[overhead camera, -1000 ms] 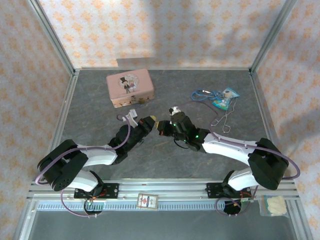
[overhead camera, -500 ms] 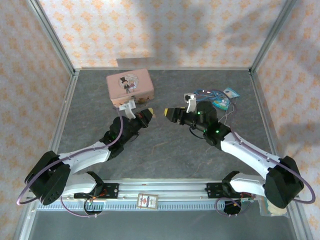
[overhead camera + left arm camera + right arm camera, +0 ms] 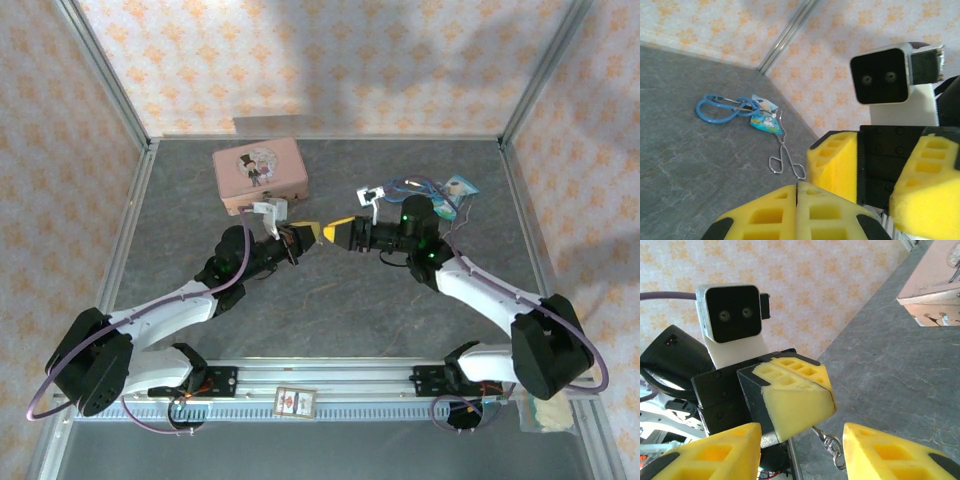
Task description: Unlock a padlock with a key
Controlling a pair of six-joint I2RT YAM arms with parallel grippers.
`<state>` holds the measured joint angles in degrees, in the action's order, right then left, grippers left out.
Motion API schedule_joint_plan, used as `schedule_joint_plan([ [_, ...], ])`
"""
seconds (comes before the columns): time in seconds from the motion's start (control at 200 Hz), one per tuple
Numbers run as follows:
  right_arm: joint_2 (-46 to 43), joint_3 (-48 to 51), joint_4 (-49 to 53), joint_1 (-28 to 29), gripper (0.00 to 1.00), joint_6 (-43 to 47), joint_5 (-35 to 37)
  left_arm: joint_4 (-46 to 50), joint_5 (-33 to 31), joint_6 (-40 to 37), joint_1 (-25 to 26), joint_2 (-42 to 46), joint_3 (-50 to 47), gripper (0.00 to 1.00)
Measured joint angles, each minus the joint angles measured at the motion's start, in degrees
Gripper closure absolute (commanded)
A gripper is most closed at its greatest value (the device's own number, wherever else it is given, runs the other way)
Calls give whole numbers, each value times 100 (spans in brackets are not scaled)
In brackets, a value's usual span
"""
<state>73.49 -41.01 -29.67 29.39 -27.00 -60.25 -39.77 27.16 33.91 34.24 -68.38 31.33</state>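
my left gripper (image 3: 308, 233) and my right gripper (image 3: 338, 233) face each other tip to tip over the middle of the dark grey marbled table (image 3: 330, 320). in the top view their yellow foam ends are just short of touching. my left fingers (image 3: 765, 220) are pressed flat together, with one seam and no gap. whether anything tiny is pinched in that seam i cannot tell. my right fingers (image 3: 890, 452) stand wide apart, and from my right wrist the closed left pair sits just beyond that gap, pointing at it.

just under the left fingertips, in the right wrist view, a small silvery metal ring on a thin link (image 3: 832, 446) shows against the table. i cannot tell whether it hangs from my left fingers or lies below them, nor whether it is the padlock's thin shackle or something else.

a thin silvery pair (image 3: 781, 145) of metal tongs lies flat on the table at the far right, well apart from both grippers. it runs from the edge of the small teal packet (image 3: 765, 122) toward the near side and ends in two loops. the key is too small for me to pick out. the looped blue cord (image 3: 715, 107) lies just left of the packet, touching it.

the pink rectangular tin with a cartoon picture (image 3: 260, 172) sits at the far left of centre, just beyond my left gripper.
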Motion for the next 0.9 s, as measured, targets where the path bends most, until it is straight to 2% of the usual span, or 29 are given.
schedule_joint_plan([
  [0.245, 151, 192, -256, 101, 60, -114, -72, -490, 260, 216, -2, -39, 0, 100],
  [0.626, 254, 197, -772, 129, 78, -452, -199, -822, 420, 426, -2, -166, 2, 100],
  [0.766, 376, 197, -874, 170, 79, -516, -247, -855, 435, 485, 0, -203, 2, 100],
  [0.901, 396, 208, -935, 170, 88, -575, -269, -855, 431, 511, -4, -225, 2, 100],
])
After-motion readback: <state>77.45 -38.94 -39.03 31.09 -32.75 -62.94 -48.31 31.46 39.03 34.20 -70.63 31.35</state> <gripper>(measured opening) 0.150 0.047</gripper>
